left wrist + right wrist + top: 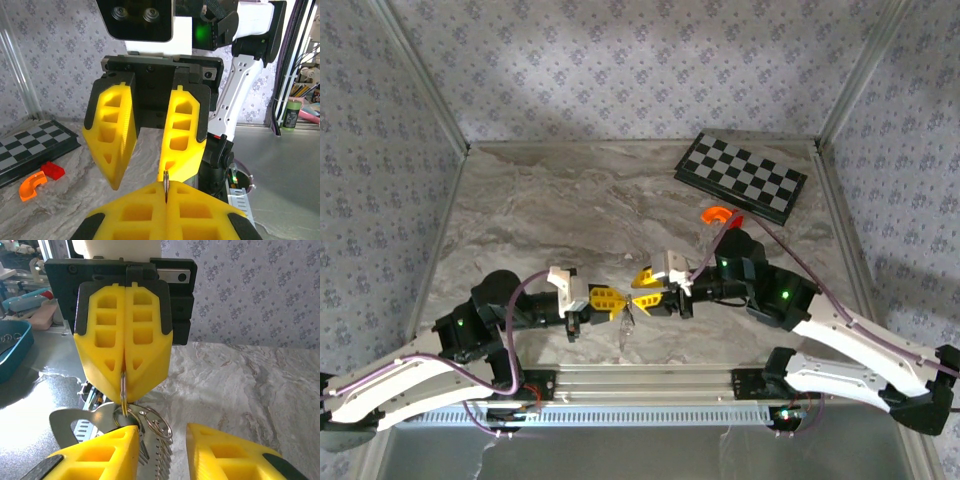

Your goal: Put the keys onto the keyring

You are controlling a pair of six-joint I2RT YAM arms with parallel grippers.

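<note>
My left gripper (610, 300) is shut on the metal keyring (166, 181), whose thin edge sticks up between its yellow fingers (125, 212). In the right wrist view the left gripper (123, 376) pinches the keyring (122, 385) from above, and the keys (136, 426) and some smaller rings (159, 422) hang below it. One flat key head (70, 422) lies to the left, beside my right gripper's left finger (102, 455). My right gripper (162, 442) faces the left one tip to tip and stands open, with a clear gap between its fingers. From above, the keys (627, 323) dangle between both grippers.
A folded chessboard (740, 178) lies at the back right, with an orange curved piece (718, 213) and a red block (52, 170) in front of it. The metal frame rail (640, 380) runs along the near edge. A blue tray (12, 352) sits off the table.
</note>
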